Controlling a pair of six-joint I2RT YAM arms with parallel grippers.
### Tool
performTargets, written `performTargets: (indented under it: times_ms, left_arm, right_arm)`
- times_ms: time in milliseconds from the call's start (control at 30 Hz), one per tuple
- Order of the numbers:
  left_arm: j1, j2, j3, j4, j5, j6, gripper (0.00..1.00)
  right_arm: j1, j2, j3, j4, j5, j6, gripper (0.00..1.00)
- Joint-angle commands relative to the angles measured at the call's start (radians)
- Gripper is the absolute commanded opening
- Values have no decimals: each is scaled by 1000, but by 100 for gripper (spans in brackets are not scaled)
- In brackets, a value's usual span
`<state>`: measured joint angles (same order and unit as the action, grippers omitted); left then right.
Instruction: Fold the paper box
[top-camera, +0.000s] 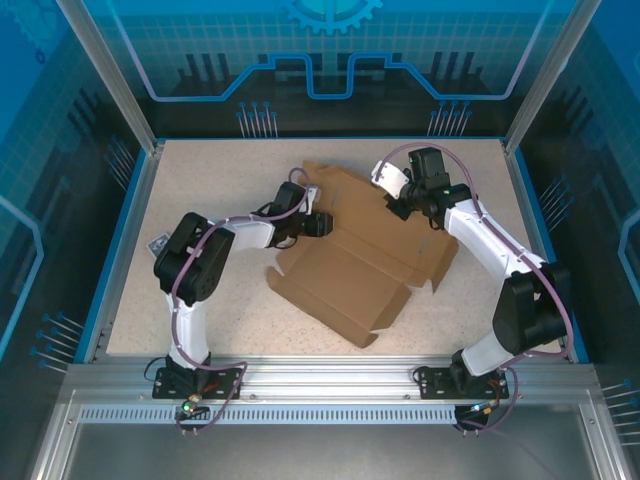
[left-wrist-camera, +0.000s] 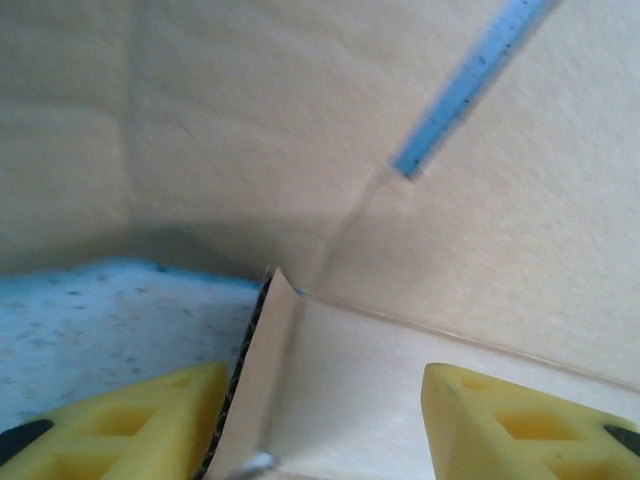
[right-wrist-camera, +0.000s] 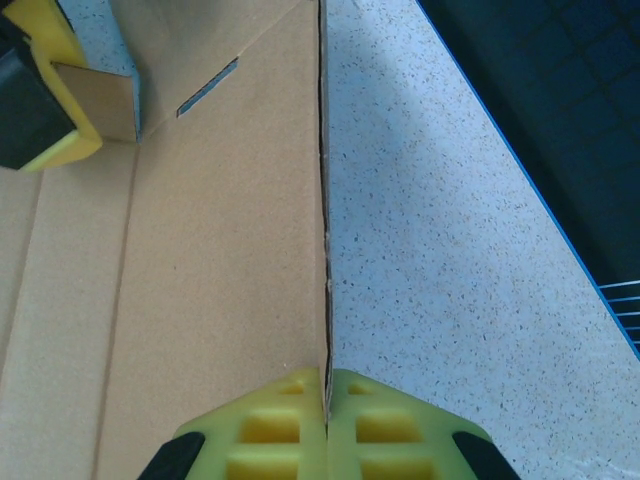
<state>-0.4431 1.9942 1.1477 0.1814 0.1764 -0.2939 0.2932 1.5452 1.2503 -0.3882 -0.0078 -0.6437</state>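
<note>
My right hand (right-wrist-camera: 327, 418) clamps a raised wall of the paper box (top-camera: 345, 275); my left hand (left-wrist-camera: 322, 405), fingers apart, straddles a standing flap (left-wrist-camera: 262, 385), nearer its left finger.

The paper box (top-camera: 350, 275) is seen as matt brown corrugated cardboard with fluted edges, the table (top-camera: 200, 180) as a speckled matt surface, and the right gripper's fingers (right-wrist-camera: 420, 415) as matt yellow plastic.

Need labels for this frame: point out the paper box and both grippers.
paper box (top-camera: 345, 280), top external view, its flat middle panel.
left gripper (left-wrist-camera: 322, 425), left wrist view, midway between fingertips.
right gripper (right-wrist-camera: 327, 395), right wrist view, where fingertips pinch the box edge.
</note>
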Motion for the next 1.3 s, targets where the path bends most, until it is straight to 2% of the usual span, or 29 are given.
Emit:
performTargets:
  times_ms: [0,367,600,967,1267]
  left_arm:
    - [-30,-58,-30,52,68,6,53]
    - [-80,1,-25,75,69,12,53]
    - [-72,-59,-19,37,57,60,55]
    - [13,-202,8,-3,89,91,59]
    - [108,-181,150,-64,175,93,62]
  right_arm:
    - [-9,-3,12,17,9,29,3]
    - [-9,-26,-26,40,18,50,3]
    - [-8,-39,-27,44,23,45,3]
    - [-4,-66,-37,57,28,38,3]
    - [6,-69,-34,55,29,29,3]
